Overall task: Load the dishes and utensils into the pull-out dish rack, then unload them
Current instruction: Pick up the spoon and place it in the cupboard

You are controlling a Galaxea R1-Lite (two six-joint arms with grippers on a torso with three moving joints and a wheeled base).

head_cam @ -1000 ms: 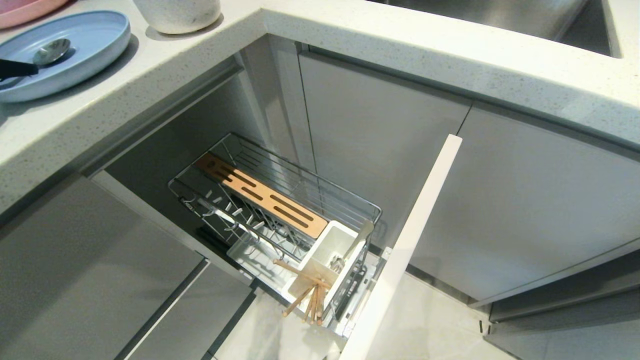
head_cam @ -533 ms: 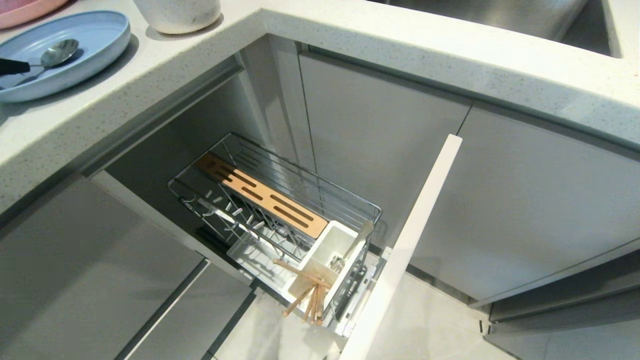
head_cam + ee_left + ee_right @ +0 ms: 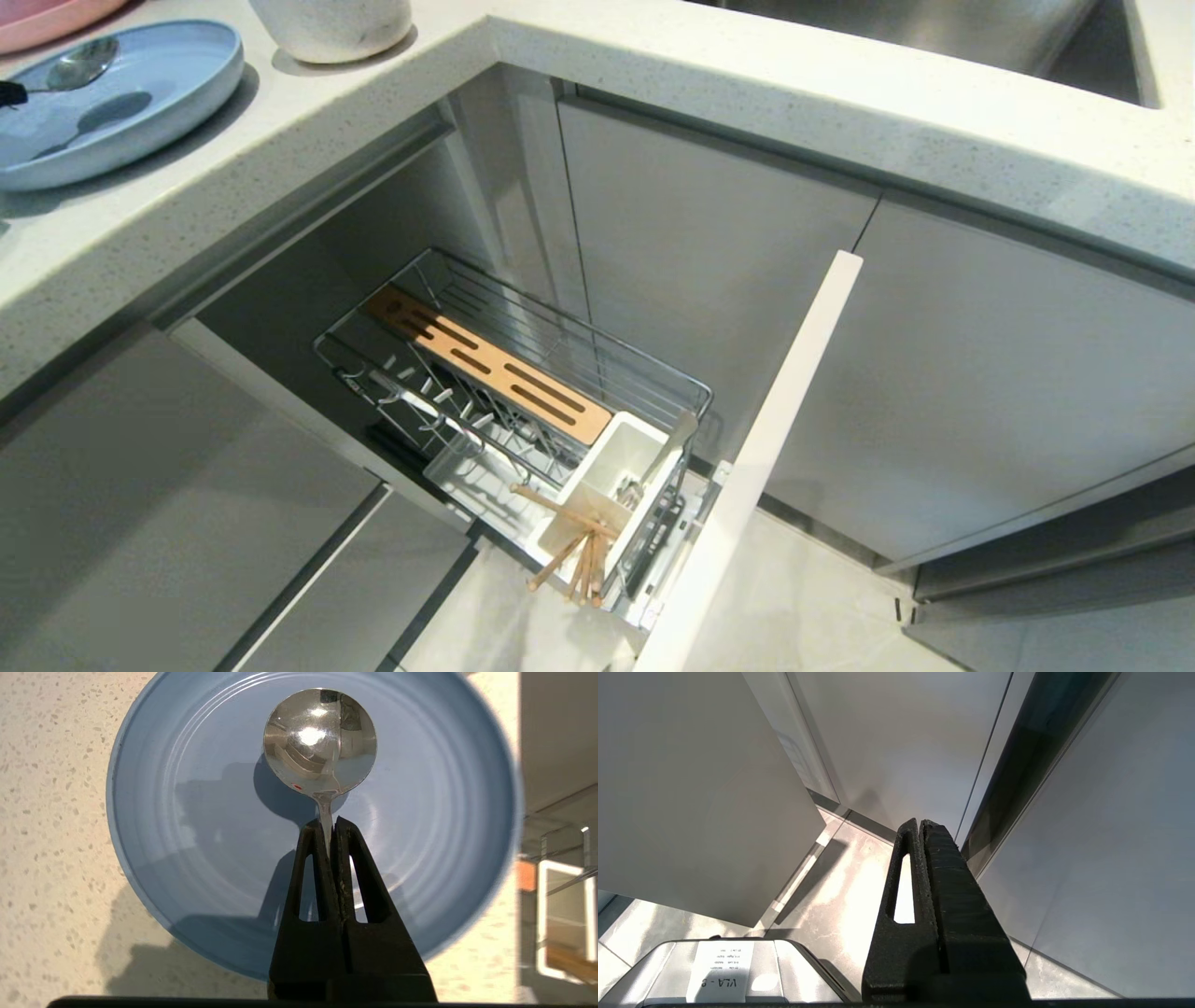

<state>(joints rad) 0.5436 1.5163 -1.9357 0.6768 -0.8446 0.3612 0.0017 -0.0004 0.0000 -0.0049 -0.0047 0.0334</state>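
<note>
**One spoon lifted clear of the plate**

One spoon (image 3: 82,63) hangs above the blue plate (image 3: 140,112) in the head view, its handle running to the left gripper (image 3: 9,92) at the frame's left edge, its shadow lying on the plate below it. The plate sits on the worktop (image 3: 653,65), with the off-white bowl (image 3: 331,28) just beside it and a pink plate (image 3: 47,14) behind it. Below the worktop the rack (image 3: 523,392) stands pulled out, its door front (image 3: 747,467) at the outer end. A wooden strip (image 3: 485,364) lies along the rack, and the white caddy (image 3: 607,485) at the door end holds the chopsticks (image 3: 569,551), which lean out over its rim.

In the left wrist view the left gripper (image 3: 331,826) is clamped on the neck of the spoon (image 3: 320,742), just under the bowl of it, which is turned hollow side up over the middle of the plate (image 3: 187,812).

In the right wrist view the right gripper (image 3: 920,826) has its fingers pressed together on nothing, pointing at the floor (image 3: 840,882) between grey cabinet fronts (image 3: 901,742).
</note>
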